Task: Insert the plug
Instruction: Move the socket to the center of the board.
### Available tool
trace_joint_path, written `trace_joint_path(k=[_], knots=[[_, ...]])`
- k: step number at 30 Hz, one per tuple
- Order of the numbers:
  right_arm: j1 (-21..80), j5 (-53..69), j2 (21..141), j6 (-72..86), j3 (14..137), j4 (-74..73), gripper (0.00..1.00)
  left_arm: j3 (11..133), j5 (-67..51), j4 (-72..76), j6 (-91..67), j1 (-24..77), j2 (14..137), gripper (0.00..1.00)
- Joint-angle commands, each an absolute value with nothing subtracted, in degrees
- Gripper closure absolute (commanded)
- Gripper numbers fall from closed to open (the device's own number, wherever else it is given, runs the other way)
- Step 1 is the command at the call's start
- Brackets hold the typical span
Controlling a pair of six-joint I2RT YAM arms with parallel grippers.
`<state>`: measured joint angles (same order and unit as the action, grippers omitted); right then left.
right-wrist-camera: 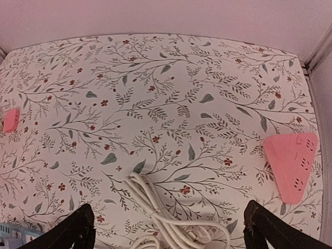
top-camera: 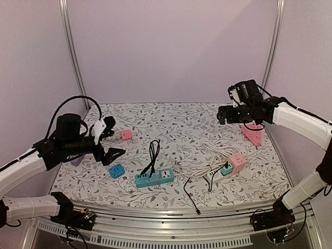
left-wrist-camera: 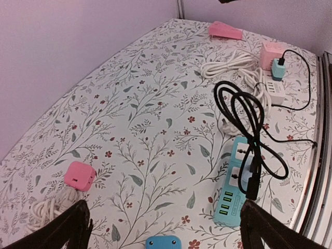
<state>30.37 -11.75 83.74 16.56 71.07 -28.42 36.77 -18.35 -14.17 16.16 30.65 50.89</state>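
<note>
Arms are hovering at both frame edges, left tool [top-camera: 113,139] and right tool [top-camera: 222,114] released wide; black looped cable [top-camera: 153,155] is lying across teal rectangular power strip [top-camera: 154,178].

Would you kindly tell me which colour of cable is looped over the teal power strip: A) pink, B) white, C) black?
C: the black cable coils up from the teal power strip, while the white cable lies farther off by the pink cube.
</note>
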Motion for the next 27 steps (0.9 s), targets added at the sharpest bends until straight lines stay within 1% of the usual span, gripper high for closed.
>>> trace_joint_path(k=[1,6,11,13,15,19,24,26,27], knots=[[20.4,-14.8,86.3,18.2,74.0,-38.4,0.01,34.1,-9.6,-13.3,9.7,26.4,46.5,0.01],[12.9,-9.4,94.2,15.3,78.3,-41.3,0.01,29.7,-7.1,-9.6,4.0,19.6,42.1,0.0],[3.0,-4.4,101.5,15.0,82.9,-41.7,0.01,30.7,-2.0,-14.5,2.8,15.4,41.6,0.01],[-3.0,-2.5,105.5,16.5,86.0,-41.9,0.01,30.6,-1.6,-15.1,3.9,14.3,41.1,0.01],[-5.9,-1.2,109.5,17.9,90.1,-42.8,0.01,30.2,-2.8,-14.6,4.1,13.6,40.4,0.01],[-8.7,-0.8,118.9,19.6,98.8,-44.0,0.01,28.9,-6.3,-14.0,2.3,12.4,39.7,0.02],[-10.1,3.9,127.4,23.4,105.1,-44.5,0.01,27.1,-7.7,-13.0,1.6,11.9,39.7,0.02],[-10.2,6.4,130.8,24.9,106.6,-44.5,0.03,26.9,-7.9,-12.7,1.7,11.9,39.7,0.02],[-10.2,8.3,131.8,25.8,107.2,-44.3,0.05,27.0,-8.3,-12.5,1.8,11.8,39.7,0.02]])
